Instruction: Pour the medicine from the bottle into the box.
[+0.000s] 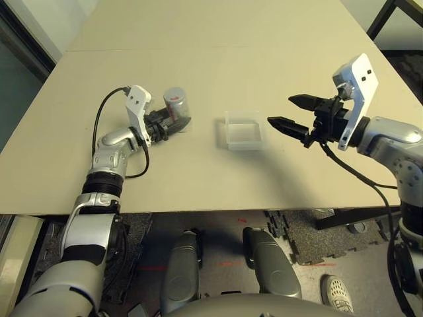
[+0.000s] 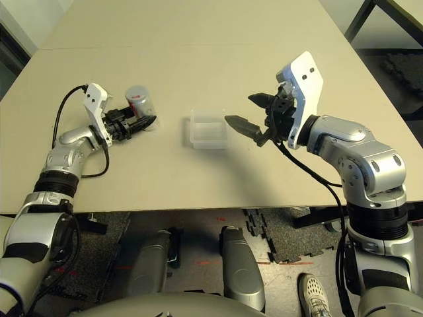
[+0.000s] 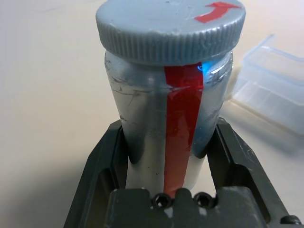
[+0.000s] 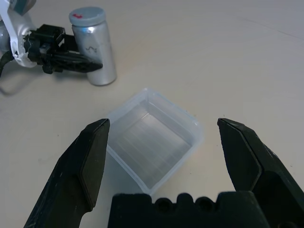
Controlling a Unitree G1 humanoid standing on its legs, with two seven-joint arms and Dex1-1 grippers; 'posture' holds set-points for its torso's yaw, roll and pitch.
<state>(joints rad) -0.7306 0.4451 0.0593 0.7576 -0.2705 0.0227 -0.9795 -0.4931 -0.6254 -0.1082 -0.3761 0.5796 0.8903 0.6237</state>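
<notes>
The bottle (image 1: 176, 105) stands upright on the table, silver-grey with a red stripe and its grey cap (image 3: 171, 23) on. My left gripper (image 1: 180, 123) is shut on the bottle, one black finger pressed against each side of its lower body (image 3: 171, 126). The box (image 1: 242, 131), clear and shallow, lies flat to the right of the bottle with nothing seen inside it. Just right of the box and above the table, my right gripper (image 1: 281, 110) hovers open, its fingers (image 4: 95, 152) spread wide and pointing toward the box (image 4: 152, 140).
The tan table (image 1: 198, 39) stretches far behind the objects, with a seam across it. Its front edge runs close to my body. Black floor mats (image 1: 310, 231) and a person's shoe (image 1: 337, 290) show below the edge.
</notes>
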